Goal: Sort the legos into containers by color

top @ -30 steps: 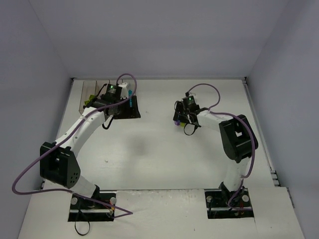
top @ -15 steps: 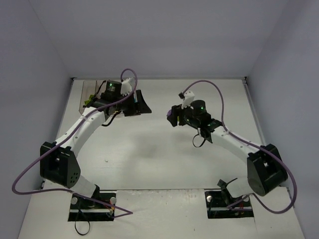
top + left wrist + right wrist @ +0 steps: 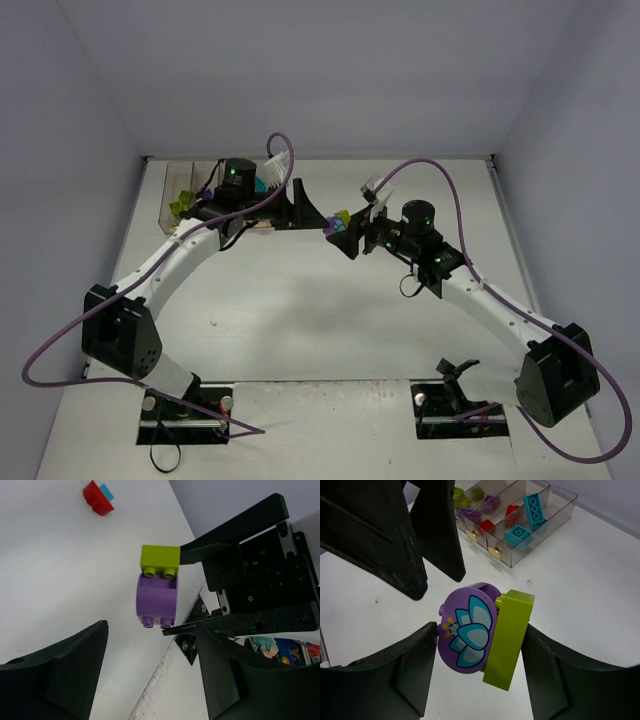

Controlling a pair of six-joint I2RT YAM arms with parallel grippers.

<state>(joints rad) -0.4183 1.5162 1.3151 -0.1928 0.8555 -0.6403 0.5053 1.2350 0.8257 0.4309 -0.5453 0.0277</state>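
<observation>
Your right fingers (image 3: pixel 415 675) are clamped on the light, rigid, slick purple-and-lime lego pair (image 3: pixel 470 630) held above the tabletop (image 3: pixel 580 580), so close your open left fingers (image 3: pixel 65 675) across the purple brick's flat sides and pull squarely.

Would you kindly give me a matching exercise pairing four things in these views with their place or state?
Things:
1. purple and lime brick pair
2. red and teal brick
3. left gripper
4. teal bricks

Places or states:
a. lying on the table
b. open, holding nothing
c. in a clear bin
d. clamped in the right gripper

Pairs: 1-d, 2-a, 3-b, 4-c.
</observation>
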